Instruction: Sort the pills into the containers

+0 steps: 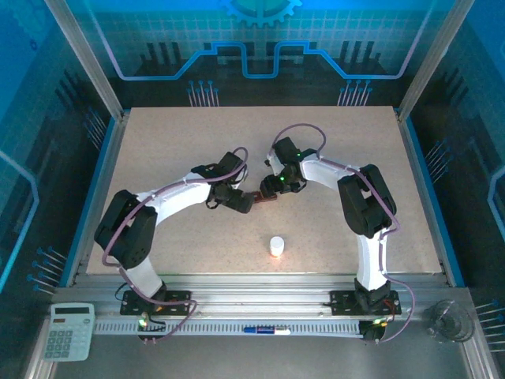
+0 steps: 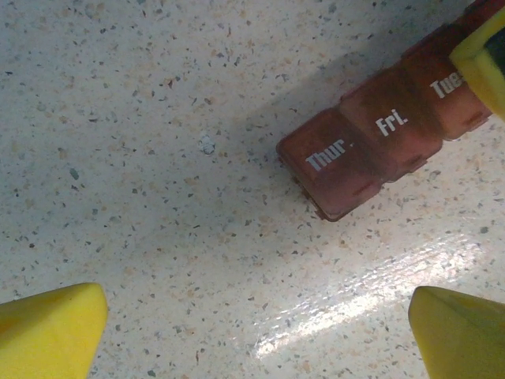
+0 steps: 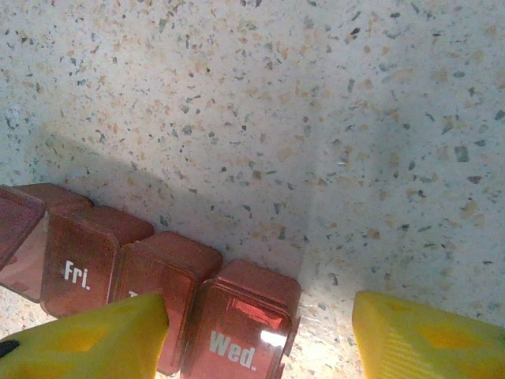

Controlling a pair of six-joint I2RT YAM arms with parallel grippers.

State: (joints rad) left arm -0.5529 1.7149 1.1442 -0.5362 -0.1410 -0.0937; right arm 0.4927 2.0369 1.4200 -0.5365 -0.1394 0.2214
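Observation:
The containers (image 1: 263, 196) are a dark reddish-brown strip of square compartments lying mid-table between the two arms. In the left wrist view the containers (image 2: 371, 150) sit at the upper right, with the lids marked Thur., Fri. and Tue. down. My left gripper (image 2: 259, 316) is open over bare table, short of the Thur. end. My right gripper (image 3: 259, 320) is open and straddles the Wed. end of the containers (image 3: 245, 316). One yellow finger (image 3: 95, 339) overlaps the neighbouring lid, and the other finger (image 3: 426, 339) stands clear of the strip. No pills are in view.
A small white bottle (image 1: 276, 246) stands upright on the table, nearer the front edge. A calculator (image 1: 68, 332) and a clear glass (image 1: 447, 320) rest on the front ledge outside the tabletop. Metal frame posts and walls surround the table (image 1: 158, 150).

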